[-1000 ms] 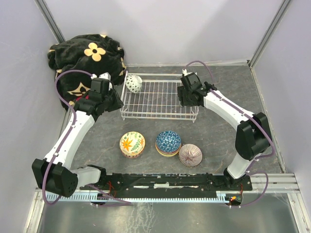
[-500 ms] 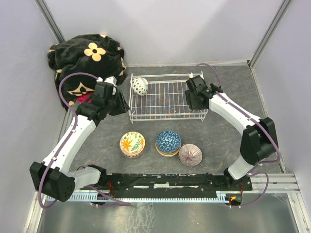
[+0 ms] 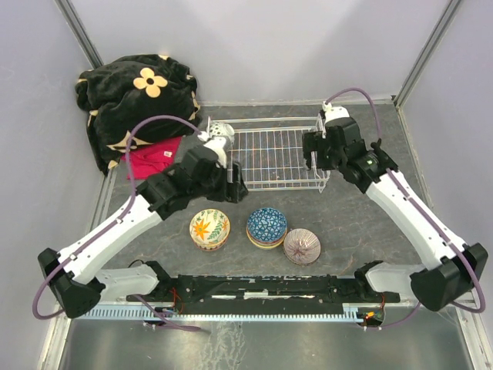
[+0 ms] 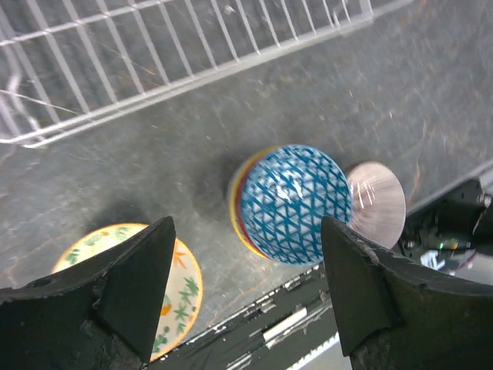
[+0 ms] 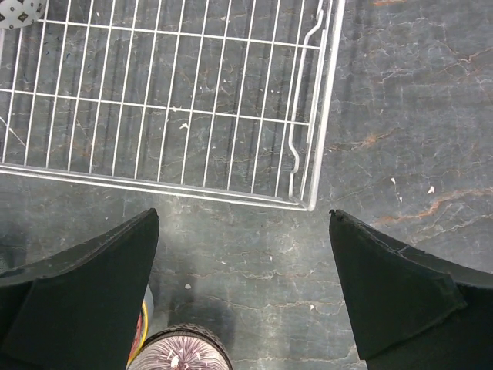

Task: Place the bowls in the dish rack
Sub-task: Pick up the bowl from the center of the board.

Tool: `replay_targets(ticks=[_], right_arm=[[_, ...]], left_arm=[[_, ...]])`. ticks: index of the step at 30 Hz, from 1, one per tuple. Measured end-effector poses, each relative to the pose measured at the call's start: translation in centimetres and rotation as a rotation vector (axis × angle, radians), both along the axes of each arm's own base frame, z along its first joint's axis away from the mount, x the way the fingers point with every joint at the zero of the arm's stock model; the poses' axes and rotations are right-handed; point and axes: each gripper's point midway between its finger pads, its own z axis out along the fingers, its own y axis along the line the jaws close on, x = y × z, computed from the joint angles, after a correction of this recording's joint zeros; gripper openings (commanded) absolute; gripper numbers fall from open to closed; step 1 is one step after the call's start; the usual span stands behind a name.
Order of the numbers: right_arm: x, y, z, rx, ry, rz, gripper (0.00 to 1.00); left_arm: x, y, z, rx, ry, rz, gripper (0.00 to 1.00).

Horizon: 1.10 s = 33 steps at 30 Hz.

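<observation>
The white wire dish rack (image 3: 271,156) stands at the back middle, with one black-and-white bowl (image 3: 221,132) in its far left corner. Three bowls sit in front of it: a yellow floral one (image 3: 209,228), a blue patterned one (image 3: 266,226) stacked on another, and a purple-white one (image 3: 302,246). My left gripper (image 3: 233,182) is open and empty above the gap between rack and bowls; its view shows the blue bowl (image 4: 295,203), the yellow bowl (image 4: 173,289) and the purple-white bowl (image 4: 380,202). My right gripper (image 3: 315,151) is open and empty at the rack's right end (image 5: 312,116).
A black blanket with yellow flowers (image 3: 137,92) lies at the back left over a red cloth (image 3: 152,158). Grey walls enclose the table on three sides. A black rail (image 3: 262,289) runs along the near edge.
The rack has slid to the right. My left gripper has swung right and forward, from the rack's left end to above the gap between rack and bowls. My right gripper has moved right and back.
</observation>
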Motion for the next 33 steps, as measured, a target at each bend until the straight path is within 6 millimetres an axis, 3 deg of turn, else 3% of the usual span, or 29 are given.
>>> replay_targets(ticks=[4, 8, 19, 26, 29, 33], right_arm=[[-0.9, -0.7, 0.5, 0.013, -0.036, -0.013, 1.0], [-1.2, -1.1, 0.0, 0.015, -0.04, -0.027, 1.0], [-1.6, -1.2, -0.2, 0.034, -0.052, -0.032, 1.0], [-1.7, -0.9, -0.5, 0.047, -0.046, -0.021, 1.0], [-1.7, -0.7, -0.5, 0.054, -0.043, -0.015, 1.0], [-1.7, -0.6, -0.5, 0.061, -0.045, -0.01, 1.0]], left_arm=[[-3.7, -3.7, -1.2, 0.042, 0.012, -0.133, 0.83], [-6.0, -5.3, -2.5, 0.083, 0.027, -0.195, 0.82], [-4.6, 0.0, -6.2, 0.325, 0.049, 0.029, 0.77], [-4.1, 0.3, -10.6, 0.476, 0.124, 0.06, 0.62], [-4.2, 0.7, -11.5, 0.502, 0.136, 0.066, 0.52], [-4.1, 1.1, -11.8, 0.517, 0.136, 0.081, 0.48]])
